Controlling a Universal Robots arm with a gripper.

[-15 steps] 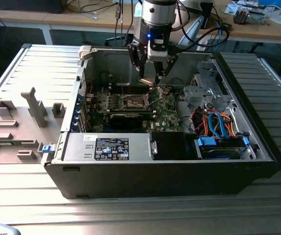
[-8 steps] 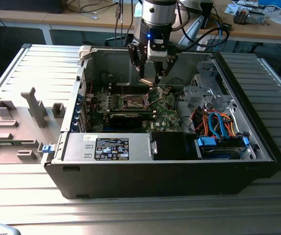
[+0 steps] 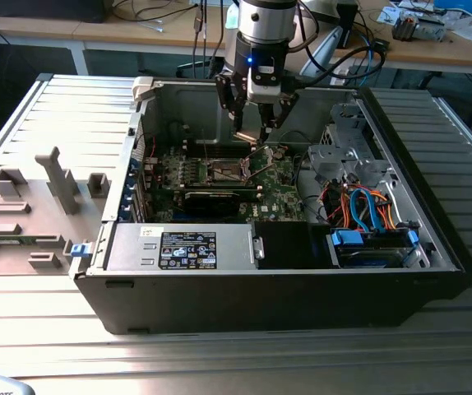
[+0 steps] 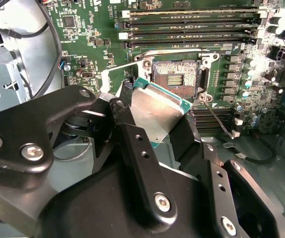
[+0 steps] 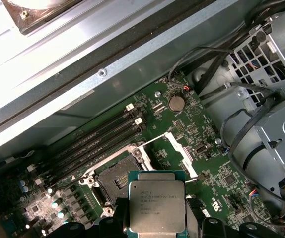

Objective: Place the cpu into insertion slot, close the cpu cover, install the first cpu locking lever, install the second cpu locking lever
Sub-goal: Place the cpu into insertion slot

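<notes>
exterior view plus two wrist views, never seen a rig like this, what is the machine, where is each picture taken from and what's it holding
The machine is a robot arm reaching down into an open computer case that lies on a ribbed metal table. The exterior view comes from a camera off the arm; both wrist views come from cameras riding near its wrist, looking at the green motherboard. Its jaws are shut on the cpu, a flat silver square. Close by is the insertion slot, a dark square socket, with the cpu cover swung open; the chip is not yet seated.
</notes>
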